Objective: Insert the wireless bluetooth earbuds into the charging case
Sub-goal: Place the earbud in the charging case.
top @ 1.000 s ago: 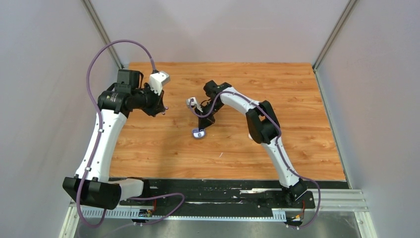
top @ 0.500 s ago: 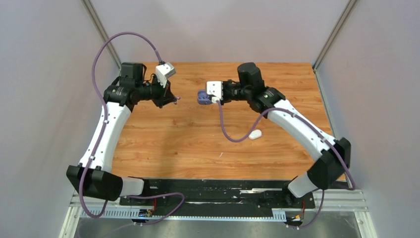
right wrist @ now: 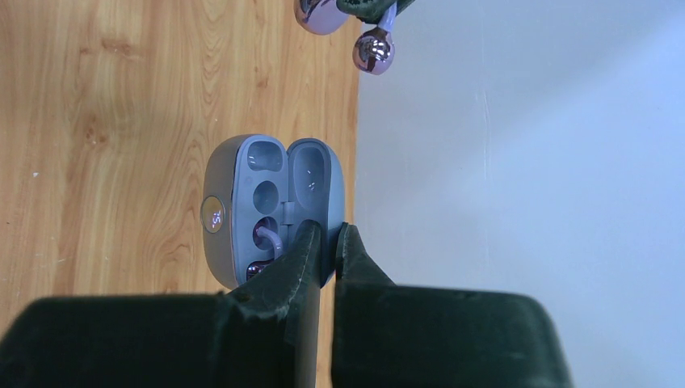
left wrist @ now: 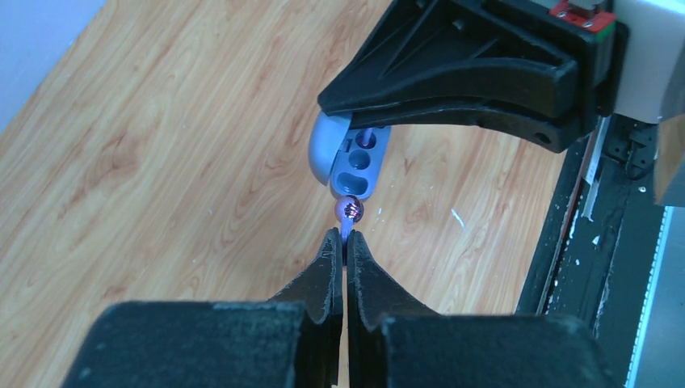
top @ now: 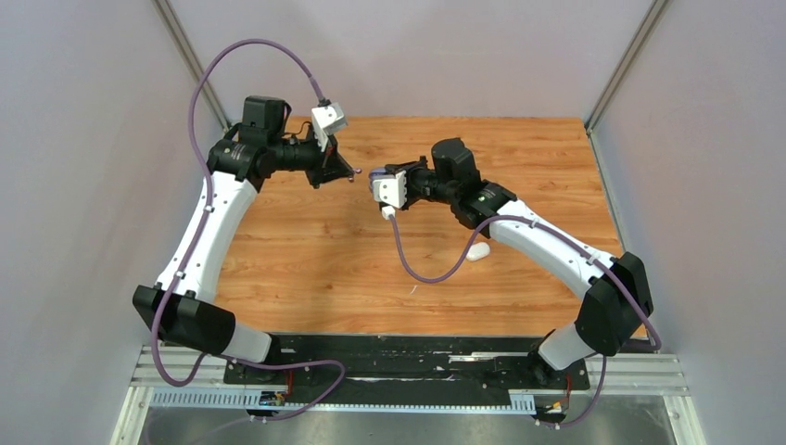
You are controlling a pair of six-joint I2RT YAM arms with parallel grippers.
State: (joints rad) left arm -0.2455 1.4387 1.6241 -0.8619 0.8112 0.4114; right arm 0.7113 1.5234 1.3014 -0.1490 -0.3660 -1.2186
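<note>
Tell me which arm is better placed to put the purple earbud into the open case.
Left. The left gripper is shut on the purple earbud, which sits just short of the open case. The right gripper is shut on that case's lid, only holding it.

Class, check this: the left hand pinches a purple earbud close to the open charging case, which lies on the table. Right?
No. The open charging case is held by its lid in the right hand, off the table, as the right wrist view shows. The rest stands.
</note>
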